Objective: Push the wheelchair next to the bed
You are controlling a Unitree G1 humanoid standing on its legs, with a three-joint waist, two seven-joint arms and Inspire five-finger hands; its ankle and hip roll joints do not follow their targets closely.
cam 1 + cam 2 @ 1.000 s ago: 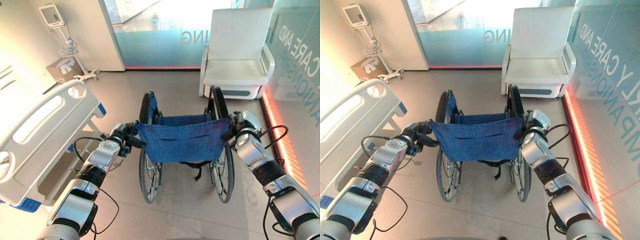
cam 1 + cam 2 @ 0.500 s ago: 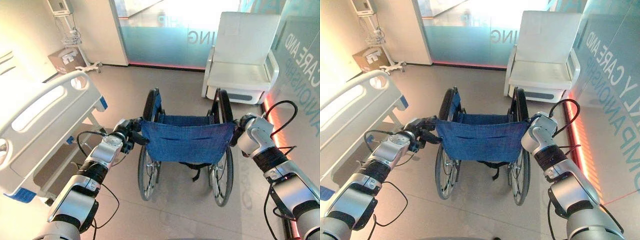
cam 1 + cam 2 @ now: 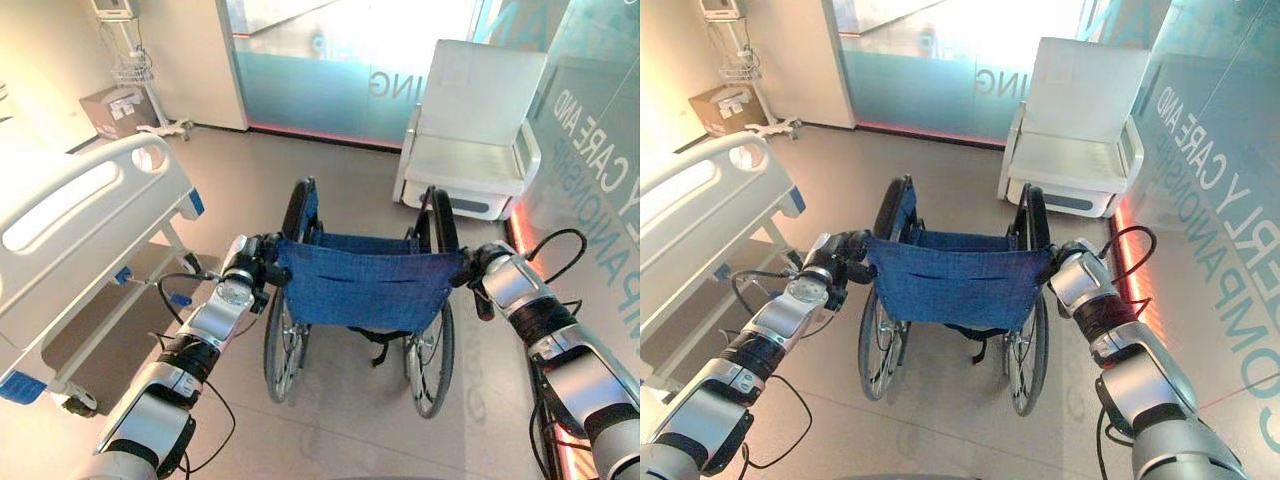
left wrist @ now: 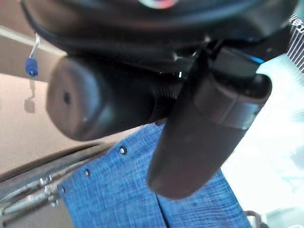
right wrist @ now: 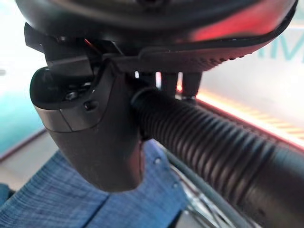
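The wheelchair (image 3: 360,290) stands in the middle of the floor, with the bed (image 3: 80,240) off to its left. The left hand (image 3: 262,268) and the right hand (image 3: 470,268) each look curled round a push handle, though it's hard to see. Push both sides evenly, then steer gently left toward the bed

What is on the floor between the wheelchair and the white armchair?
Nothing. The left eye view shows bare grey floor between the wheelchair and the white armchair. Both hands, left hand and right hand, grip its push handles.
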